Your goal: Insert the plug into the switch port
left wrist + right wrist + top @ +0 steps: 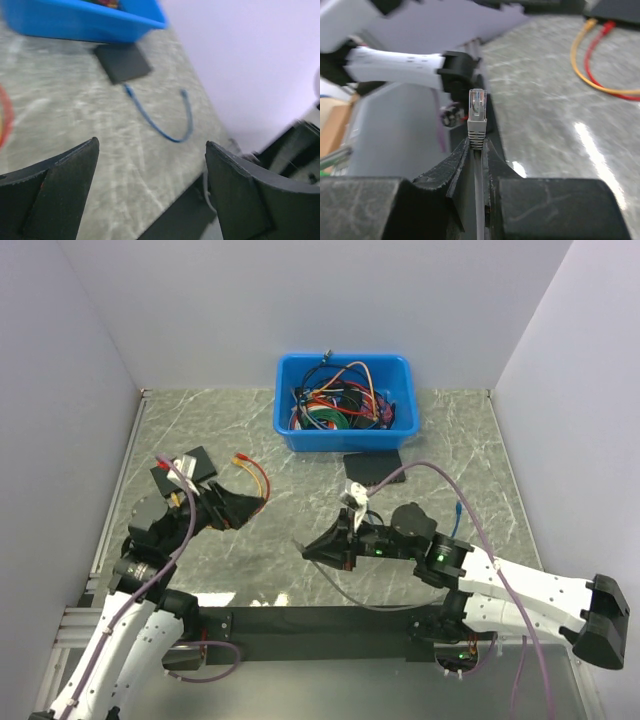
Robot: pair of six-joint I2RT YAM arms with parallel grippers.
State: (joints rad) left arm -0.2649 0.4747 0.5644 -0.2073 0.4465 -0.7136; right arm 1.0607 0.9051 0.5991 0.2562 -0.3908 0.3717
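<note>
The right hand [478, 146] is clamped on a grey cable [479, 200] just below its clear connector [477, 102], which stands up past the fingertips. The left hand [151, 143] hangs wide open and empty above the surface [75, 115]. The blue cable [160, 129] lies curved and loose on the surface, one plug [128, 90], blurred, just beside a corner of the flat black switch [122, 62].
</note>
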